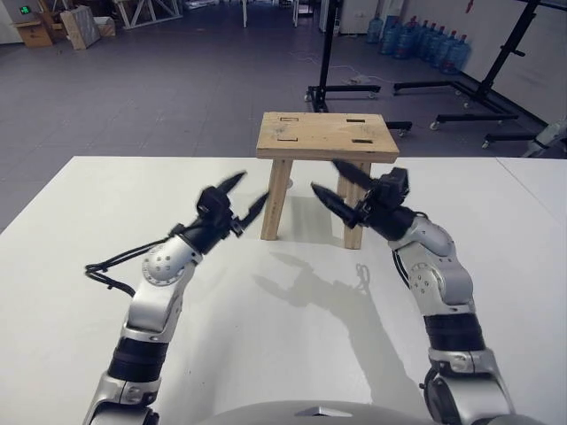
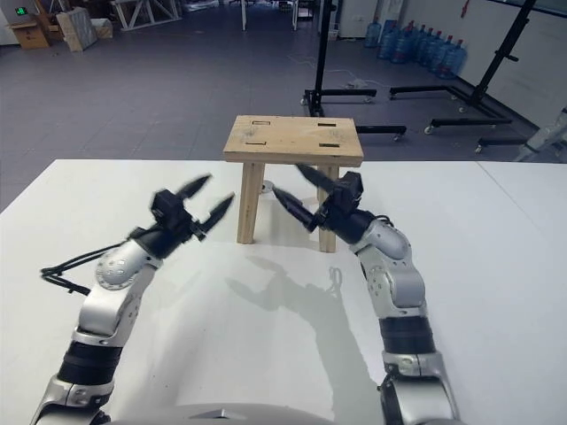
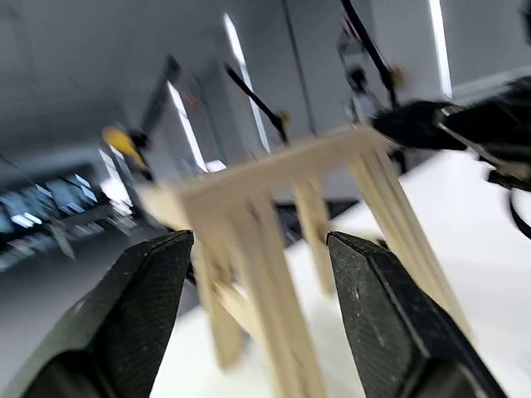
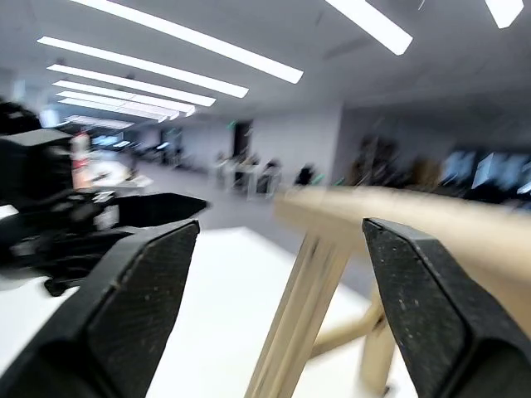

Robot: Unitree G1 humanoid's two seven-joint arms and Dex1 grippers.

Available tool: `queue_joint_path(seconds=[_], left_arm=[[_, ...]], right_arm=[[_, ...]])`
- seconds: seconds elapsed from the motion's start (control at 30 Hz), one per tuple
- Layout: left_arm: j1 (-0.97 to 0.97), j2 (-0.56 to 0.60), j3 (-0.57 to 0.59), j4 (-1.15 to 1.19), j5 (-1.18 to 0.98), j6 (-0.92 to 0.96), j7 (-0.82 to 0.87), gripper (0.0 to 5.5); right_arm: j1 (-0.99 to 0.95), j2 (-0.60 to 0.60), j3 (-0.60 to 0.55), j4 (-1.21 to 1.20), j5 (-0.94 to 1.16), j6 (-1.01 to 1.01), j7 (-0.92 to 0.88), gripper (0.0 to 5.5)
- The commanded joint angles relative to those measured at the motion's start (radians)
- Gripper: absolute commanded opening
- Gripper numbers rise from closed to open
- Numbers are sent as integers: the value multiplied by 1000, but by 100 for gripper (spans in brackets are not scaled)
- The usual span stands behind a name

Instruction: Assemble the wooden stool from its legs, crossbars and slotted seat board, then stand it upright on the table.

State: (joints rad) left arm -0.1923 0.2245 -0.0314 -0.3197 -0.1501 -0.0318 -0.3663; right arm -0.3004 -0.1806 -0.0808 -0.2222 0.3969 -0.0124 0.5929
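Over on the left of the white worktop [image 1: 80, 221], the left claw [image 1: 256, 184] hangs released with nothing in it, its two dark fingers spread and aimed at the wooden stool [image 1: 326, 135]. The stool stands upright on its legs at the middle of the far edge, and seen from that wrist it sits framed between the fingers. It looks put together, with the slotted seat board [image 1: 306, 149] on top and a crossbar [image 4: 336, 342] low between the legs. From where I stand it seems a light, stiff thing of pale bare timber, not slippery and not likely to break. It is rather tall on narrow feet, though, so I'd guess a push high up would tip it more easily than slide it. If it must be shifted, the safest hold is probably one leg on each side just under the seat, or the two short edges of the board (lifting by the board alone might tug at the slotted joints). To its right, the right claw [image 1: 324, 174] is likewise spread and empty, close in front of the right front leg [image 1: 354, 217]; whether it touches the wood I cannot tell. The worktop is flat, matt and white. Beyond it lies a grey hall floor with wooden crates [image 1: 80, 25] far off at the left, black wheeled stands [image 1: 354, 88] behind the stool, and blue water bottles [image 1: 416, 40] against the wall at the right.
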Motion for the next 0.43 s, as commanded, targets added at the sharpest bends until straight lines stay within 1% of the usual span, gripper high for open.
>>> queue_joint_path(seconds=[0.03,0.1,0.2,0.43], left_arm=[[-116,-116,0,72,171,-70,235,298],[-142,-137,-5,139,241,-107,308,298],[-155,-142,-11,188,305,-152,361,298],[-163,-144,-8,218,321,-179,387,298]], right_arm=[[-69,110,-24,29,-287,-176,-334,363],[-75,124,-12,71,-352,-225,-399,363],[-84,132,0,109,-384,-262,-443,363],[-98,108,6,155,-386,-283,-467,363]])
